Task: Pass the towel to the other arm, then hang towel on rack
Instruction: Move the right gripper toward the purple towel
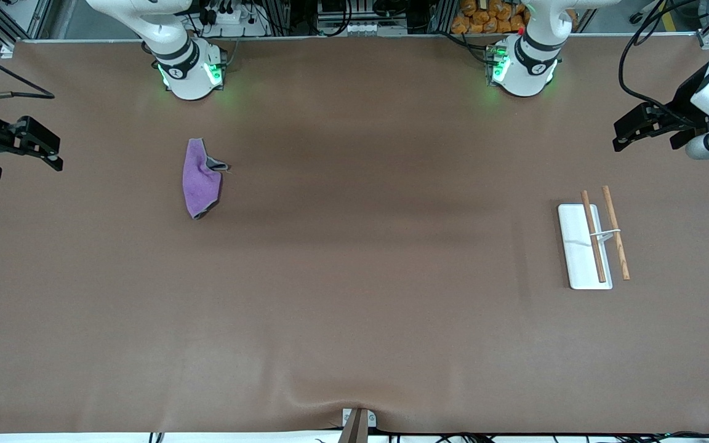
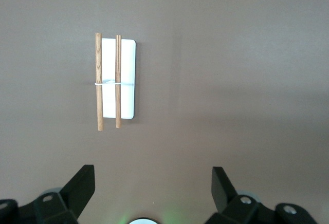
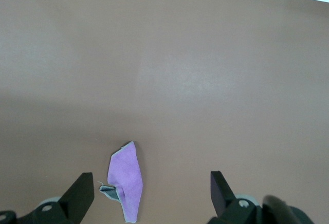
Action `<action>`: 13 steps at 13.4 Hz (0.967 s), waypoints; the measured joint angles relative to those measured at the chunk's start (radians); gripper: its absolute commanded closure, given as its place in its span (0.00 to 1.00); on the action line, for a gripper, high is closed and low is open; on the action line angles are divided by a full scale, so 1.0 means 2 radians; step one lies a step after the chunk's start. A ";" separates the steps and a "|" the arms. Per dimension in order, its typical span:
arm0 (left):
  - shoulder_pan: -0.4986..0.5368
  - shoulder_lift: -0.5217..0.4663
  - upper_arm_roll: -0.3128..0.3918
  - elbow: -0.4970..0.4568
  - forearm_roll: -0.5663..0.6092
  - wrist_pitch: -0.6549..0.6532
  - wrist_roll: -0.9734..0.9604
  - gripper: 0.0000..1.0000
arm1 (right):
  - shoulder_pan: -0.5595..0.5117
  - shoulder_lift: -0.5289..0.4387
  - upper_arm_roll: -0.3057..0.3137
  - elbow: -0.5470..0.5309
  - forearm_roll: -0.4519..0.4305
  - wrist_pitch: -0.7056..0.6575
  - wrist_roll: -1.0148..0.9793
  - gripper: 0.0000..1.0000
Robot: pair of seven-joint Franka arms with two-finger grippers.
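Note:
The purple towel (image 1: 200,181) lies crumpled on the table toward the right arm's end, with a dark grey corner folded over. It also shows in the right wrist view (image 3: 127,180). The rack (image 1: 576,246), a white base with two wooden rods, stands toward the left arm's end and shows in the left wrist view (image 2: 128,80). My right gripper (image 1: 58,155) is open and empty, up in the air at the table's end, well apart from the towel (image 3: 151,188). My left gripper (image 1: 616,138) (image 2: 153,183) is open and empty, up in the air at the other end, apart from the rack.
Brown mat (image 1: 354,277) covers the whole table. Both arm bases (image 1: 188,71) (image 1: 524,67) stand along the table's edge farthest from the front camera. A small clamp (image 1: 357,421) sits at the edge nearest to that camera.

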 measured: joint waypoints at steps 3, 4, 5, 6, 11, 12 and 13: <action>0.000 0.000 0.000 0.000 0.000 0.000 0.000 0.00 | 0.000 0.002 0.000 0.003 -0.001 -0.001 0.000 0.00; 0.000 0.000 0.000 0.000 0.000 0.000 0.000 0.00 | 0.000 0.003 0.000 0.003 -0.001 -0.003 0.000 0.00; 0.000 0.000 0.000 0.000 0.000 0.000 0.000 0.00 | 0.000 0.007 -0.001 0.003 -0.001 -0.007 0.000 0.00; 0.000 0.000 0.000 0.000 0.000 0.000 0.000 0.00 | 0.000 0.018 -0.001 0.003 -0.001 -0.011 0.000 0.00; 0.002 0.002 0.002 0.000 0.000 0.000 0.000 0.00 | 0.010 0.079 0.000 0.003 -0.001 -0.025 0.000 0.00; 0.002 0.003 0.002 0.000 0.000 0.000 0.000 0.00 | 0.015 0.083 0.000 0.001 0.000 -0.036 0.000 0.00; 0.002 0.003 0.002 0.000 0.000 0.000 0.000 0.00 | 0.019 0.086 0.000 -0.006 0.002 -0.047 0.001 0.00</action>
